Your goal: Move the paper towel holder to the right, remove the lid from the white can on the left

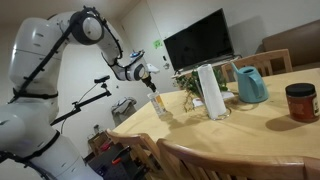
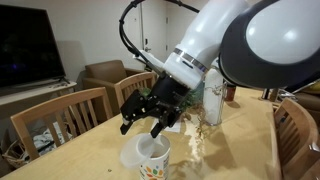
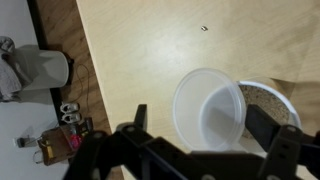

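Matt light wooden table; smooth whitish plastic can

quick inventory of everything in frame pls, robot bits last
white can: 1, whitish, near table edge, under the gripper
paper towel holder: 1, white, upright, mid-table
watering can: 1, teal, beside the holder
jar: 1, dark red with dark lid, table's far end
table: 1, light wood
chairs: several, wood, around the table
TV: 1, black, by the wall
arm: 1, white
gripper: 1, black, open, over the white can
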Robot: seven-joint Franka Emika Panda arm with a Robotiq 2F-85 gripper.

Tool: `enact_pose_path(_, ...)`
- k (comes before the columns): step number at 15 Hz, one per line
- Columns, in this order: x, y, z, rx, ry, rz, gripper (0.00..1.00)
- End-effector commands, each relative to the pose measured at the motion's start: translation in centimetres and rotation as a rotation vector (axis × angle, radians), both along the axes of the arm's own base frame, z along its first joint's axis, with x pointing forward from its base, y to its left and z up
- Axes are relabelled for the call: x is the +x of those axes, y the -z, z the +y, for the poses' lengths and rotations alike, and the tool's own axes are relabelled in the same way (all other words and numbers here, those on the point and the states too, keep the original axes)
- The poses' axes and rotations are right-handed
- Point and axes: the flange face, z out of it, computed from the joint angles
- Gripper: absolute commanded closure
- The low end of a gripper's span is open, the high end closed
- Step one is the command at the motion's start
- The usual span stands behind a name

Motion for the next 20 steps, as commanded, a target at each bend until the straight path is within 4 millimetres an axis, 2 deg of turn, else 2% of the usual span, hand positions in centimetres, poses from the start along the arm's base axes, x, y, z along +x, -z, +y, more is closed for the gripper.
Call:
enact_pose_path(1,0.0,-1.2,-0.2,-0.025,0.018,0.002,0.00)
enact_pose_path(11,0.3,-0.9,-0.6,-0.036,0.031,0.003,0.00)
enact_pose_path(20,0.4,-0.9,0.6,-0.057,0.016,0.004,0.00)
